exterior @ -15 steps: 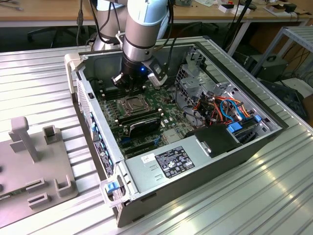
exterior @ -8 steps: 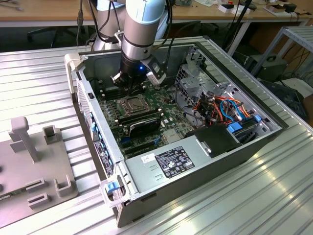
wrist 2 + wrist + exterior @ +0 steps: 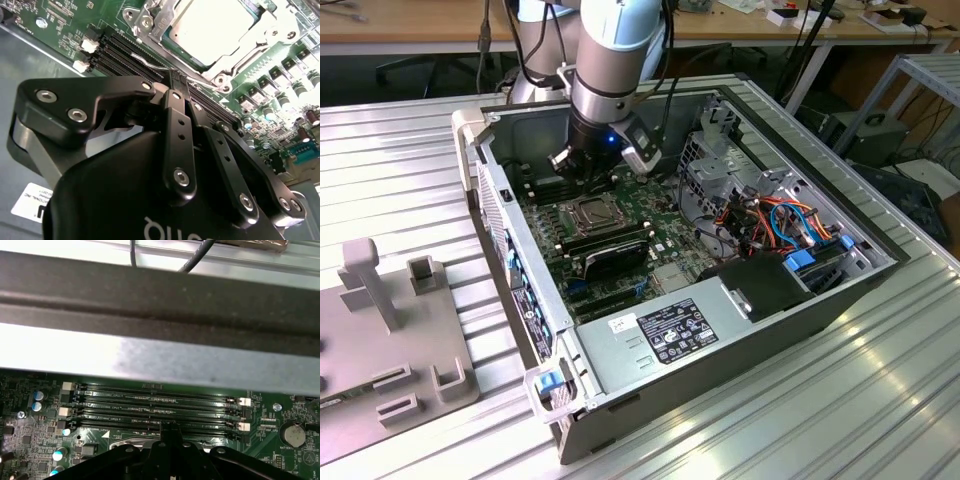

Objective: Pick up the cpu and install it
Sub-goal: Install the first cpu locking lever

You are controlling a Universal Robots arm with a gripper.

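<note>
**Chip seated, gripper closed above the slots**

The cpu [image 3: 212, 22] lies flat in its socket [image 3: 165, 37] on the motherboard [image 3: 620, 245], its pale metal top bare. Just beside it — over the empty memory slots [image 3: 155, 407] — hangs the gripper [image 3: 179, 82], fingertips pressed together and holding nothing. All of this sits inside the open computer case [image 3: 800, 320] on a ribbed metal table [image 3: 410, 150].

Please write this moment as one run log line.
gripper: shut, empty | above black memory slots | silver-grey square cpu: seated in socket
</note>
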